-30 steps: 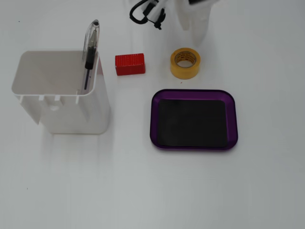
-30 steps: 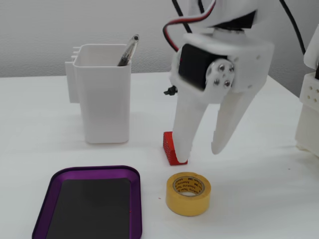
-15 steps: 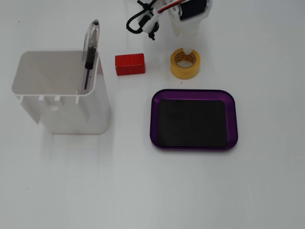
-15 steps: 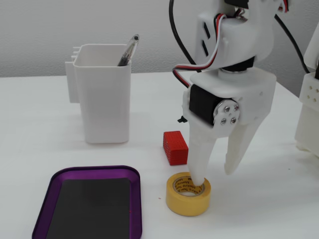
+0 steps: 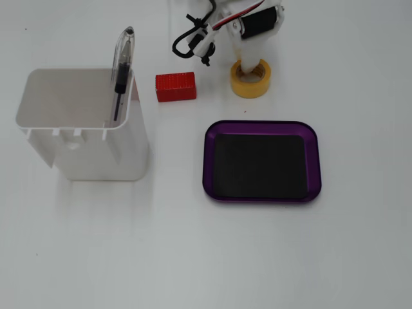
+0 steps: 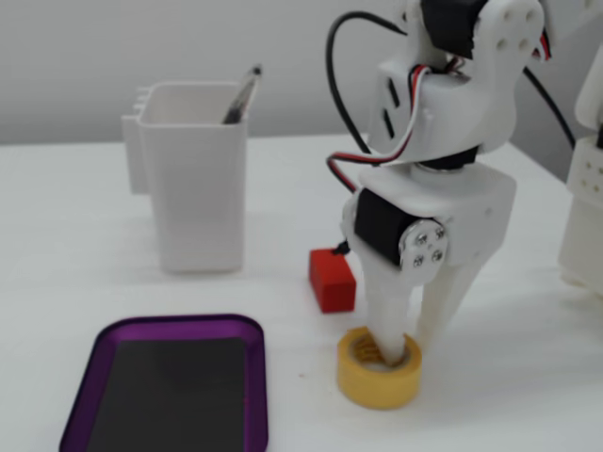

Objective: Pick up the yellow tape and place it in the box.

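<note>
The yellow tape (image 5: 252, 82) lies flat on the white table, right of a red ribbed block (image 5: 175, 87) and above the purple box (image 5: 261, 127) in a fixed view. My gripper (image 6: 407, 347) comes down on the tape (image 6: 377, 384). One finger is inside the tan core and the other is outside the ring's far wall. The jaws stand narrow around that wall, and the roll rests on the table. The gripper (image 5: 248, 64) also shows from above in a fixed view. The box (image 6: 94, 353) has a flat black inside with nothing in it.
A tall white plastic container (image 5: 84, 132) with a pen (image 5: 122, 64) in it stands left of the red block. The red block (image 6: 332, 280) sits just behind the tape. Part of another white structure (image 6: 586, 217) stands at the right edge.
</note>
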Robot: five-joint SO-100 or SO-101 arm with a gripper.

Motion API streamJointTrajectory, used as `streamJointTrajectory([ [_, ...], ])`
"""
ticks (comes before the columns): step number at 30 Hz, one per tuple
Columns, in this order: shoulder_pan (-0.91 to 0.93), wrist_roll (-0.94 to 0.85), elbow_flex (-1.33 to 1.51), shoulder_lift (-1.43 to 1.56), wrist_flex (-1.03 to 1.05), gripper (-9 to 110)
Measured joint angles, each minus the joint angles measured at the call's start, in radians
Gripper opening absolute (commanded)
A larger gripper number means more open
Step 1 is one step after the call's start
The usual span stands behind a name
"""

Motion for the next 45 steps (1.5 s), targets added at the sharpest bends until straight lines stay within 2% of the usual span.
streamJointTrajectory([
  [4,0.000,0.000,-0.075,0.000,0.017,-1],
  [12,0.000,0.000,-0.465,-0.003,0.031,-1],
  [16,0.018,0.000,-0.574,-0.118,-0.003,-1],
  [21,0.114,0.000,-0.649,-0.319,-0.009,-1],
  [27,0.115,0.000,-0.690,-0.482,-0.035,-1],
  [33,0.132,0.000,-0.690,-0.506,-0.041,0],
  [39,0.121,0.000,-0.690,-0.506,-0.041,10],
  [45,0.152,0.000,-0.759,-0.506,0.083,14],
])
